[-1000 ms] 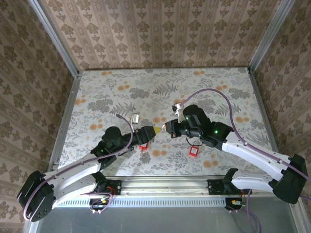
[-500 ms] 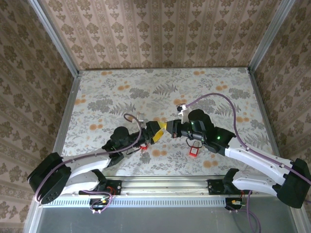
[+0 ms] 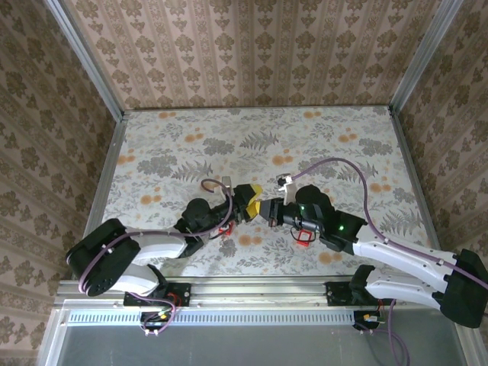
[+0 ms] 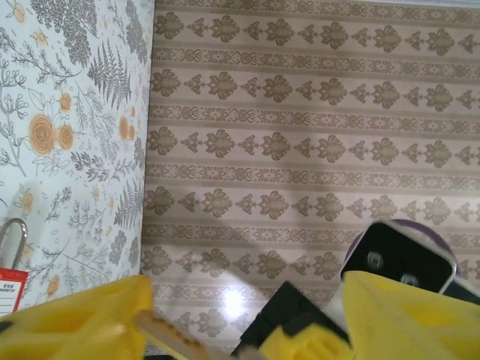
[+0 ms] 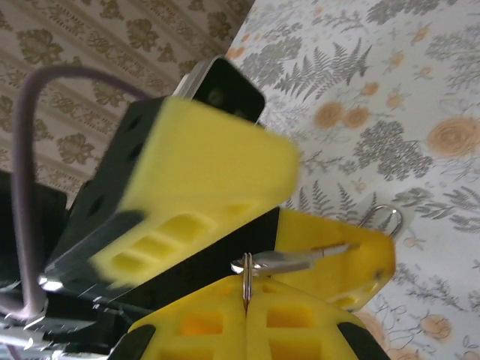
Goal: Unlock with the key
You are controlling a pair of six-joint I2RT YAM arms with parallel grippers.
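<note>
Two red padlocks lie on the floral desk, low in the top view: the left padlock beneath the left arm, the right padlock beneath the right arm. Just beyond them the hands meet at centre frame. The right hand is closed, pinching the key by its ring. The left hand stands parted, its yellow fingers on either side of the key's blade.

A flat table top covered in pale paper printed with grey ferns and orange flowers is seen in all three views. It is enclosed on three sides by walls papered in beige striped damask. Bare aluminium posts are set at the corners, and a silver metal rail is laid along the near edge.
</note>
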